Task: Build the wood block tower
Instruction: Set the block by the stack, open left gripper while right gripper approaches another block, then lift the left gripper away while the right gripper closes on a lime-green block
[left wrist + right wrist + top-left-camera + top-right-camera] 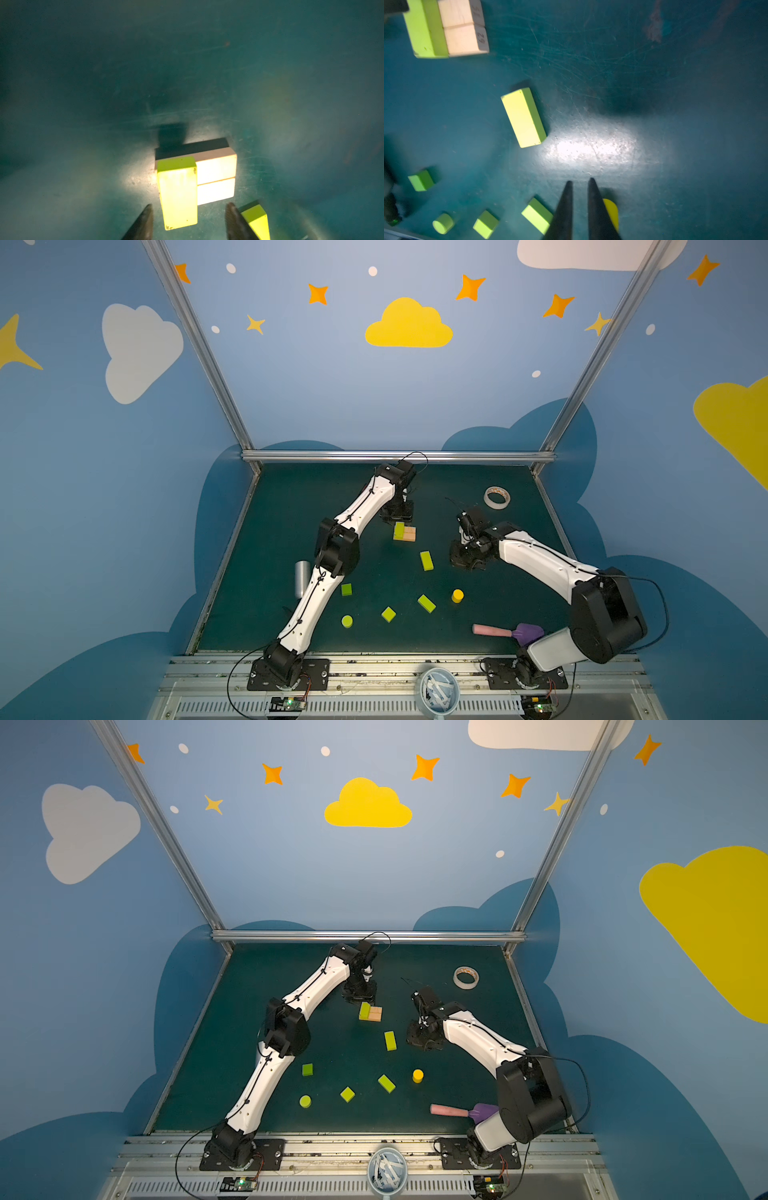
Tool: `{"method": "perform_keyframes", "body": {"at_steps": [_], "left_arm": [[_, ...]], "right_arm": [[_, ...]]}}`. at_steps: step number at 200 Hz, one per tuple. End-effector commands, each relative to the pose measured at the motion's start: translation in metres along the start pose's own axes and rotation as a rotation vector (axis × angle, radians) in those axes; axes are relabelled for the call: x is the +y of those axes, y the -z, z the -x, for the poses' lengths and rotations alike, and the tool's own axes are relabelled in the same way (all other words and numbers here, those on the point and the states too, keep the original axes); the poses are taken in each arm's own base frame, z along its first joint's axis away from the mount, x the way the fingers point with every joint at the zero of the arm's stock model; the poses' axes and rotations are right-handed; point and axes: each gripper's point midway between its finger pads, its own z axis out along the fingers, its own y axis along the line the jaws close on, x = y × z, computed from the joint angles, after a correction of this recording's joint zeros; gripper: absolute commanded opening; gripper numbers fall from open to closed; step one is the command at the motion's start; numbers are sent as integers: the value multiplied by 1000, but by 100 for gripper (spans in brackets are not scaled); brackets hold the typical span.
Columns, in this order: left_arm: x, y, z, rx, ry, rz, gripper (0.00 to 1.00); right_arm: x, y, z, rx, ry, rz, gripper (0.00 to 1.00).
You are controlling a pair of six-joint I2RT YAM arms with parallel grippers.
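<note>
- At the far middle of the counter (266,572), the tower (404,531) stands two layers high. Two tan bars (410,534) lie side by side with their long faces touching. A crossing lime-green bar (399,529) lies flat over both at their left end.
- The left fingers (145,220) hang over the tower from its far side. They are spread wide, one on each side of the end of the crossing lime-green bar. Bare counter shows between each finger and the bar, and they hold nothing.
- A second lime-green bar (426,561) lies flat just in front and to the right of the tower, apart from it. In the left wrist view it is partly hidden behind one finger.
- Nearer the front, well apart from one another, lie:
  - a third lime-green bar (427,603);
  - a green cube (346,589);
  - a lime-green cube (388,614);
  - a lime cylinder (347,621), on end;
  - a yellow cylinder (457,596), on end.
- The right fingers (564,207) point down at bare counter to the right of the second lime-green bar. Only a narrow gap separates them, and nothing sits in it. In the right wrist view they partly cover the yellow cylinder and the third lime-green bar.
- A white tape roll (497,497) lies flat at the far right.
- A pink-handled purple tool (509,630) lies at the front right, its purple end under the right arm.
- In a top view, a metal can (302,578) lies on its side just beside the left arm.
</note>
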Motion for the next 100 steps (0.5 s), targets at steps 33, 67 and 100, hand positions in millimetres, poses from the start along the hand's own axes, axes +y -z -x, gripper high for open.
{"method": "perform_keyframes", "body": {"at_steps": [33, 67, 100], "left_arm": [[-4, 58, 10, -61, 7, -136, 64], [2, 93, 16, -104, 27, -227, 61], [8, 129, 13, -186, 20, -298, 61]], "right_arm": [[27, -4, 8, 16, 75, -8, 51], [43, -14, 8, 44, 129, -27, 60], [51, -23, 8, 75, 137, -30, 60]]}}
